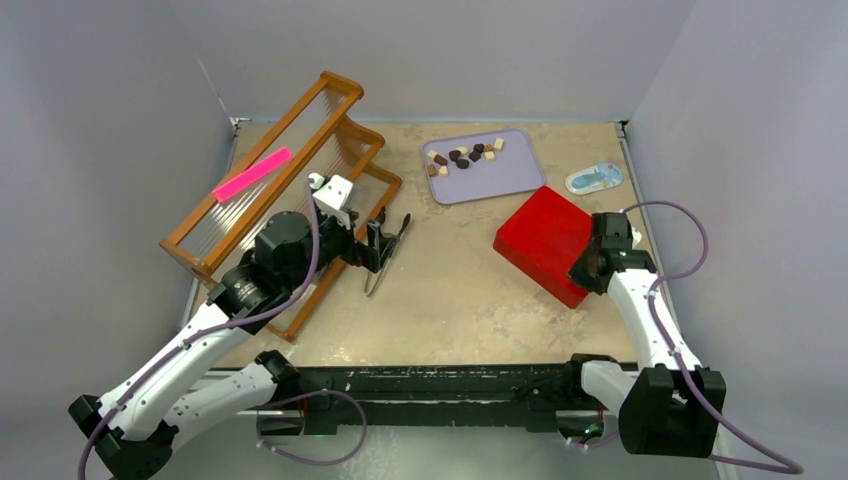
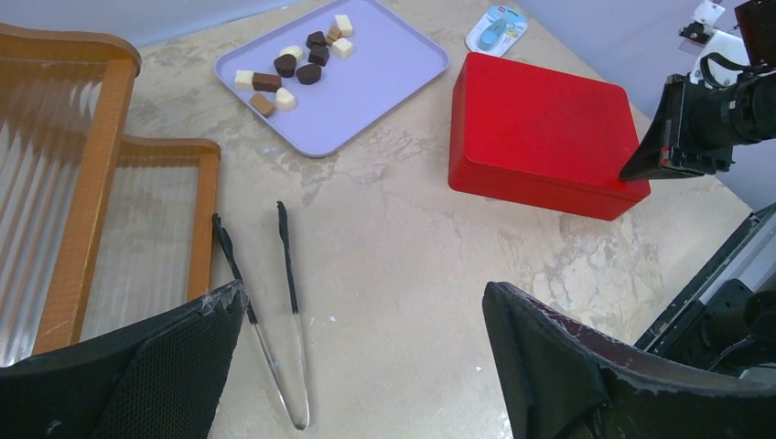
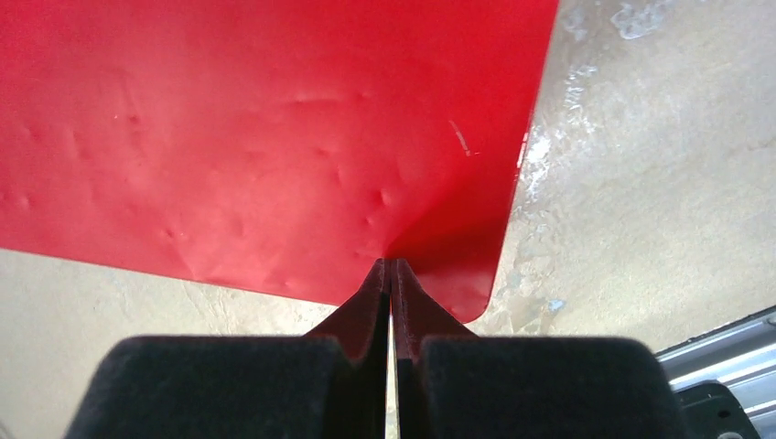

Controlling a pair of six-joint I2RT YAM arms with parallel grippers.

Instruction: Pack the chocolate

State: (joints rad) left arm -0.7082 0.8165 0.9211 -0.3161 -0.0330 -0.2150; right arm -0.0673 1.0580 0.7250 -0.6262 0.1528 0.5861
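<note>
Several dark brown, mid-brown and cream chocolate pieces (image 1: pixel 462 155) lie on a lilac tray (image 1: pixel 500 178) at the back centre; they also show in the left wrist view (image 2: pixel 293 64) on the tray (image 2: pixel 384 78). A closed red box with its flat lid (image 1: pixel 545 240) sits at the right (image 2: pixel 540 128). My right gripper (image 1: pixel 582 268) is shut, its tips on or just above the lid's near right corner (image 3: pixel 274 137); in its own view the gripper (image 3: pixel 391 265) reaches over the red rim. My left gripper (image 1: pixel 385 240) is open and empty above the table (image 2: pixel 364 293), beside metal tongs (image 2: pixel 290 274).
The tongs (image 1: pixel 383 265) lie against a wooden ribbed rack (image 1: pixel 270 190) at the left, which bears a pink strip (image 1: pixel 251 173). A small blue-and-white packet (image 1: pixel 594 178) lies at the back right. Grey walls close in the table.
</note>
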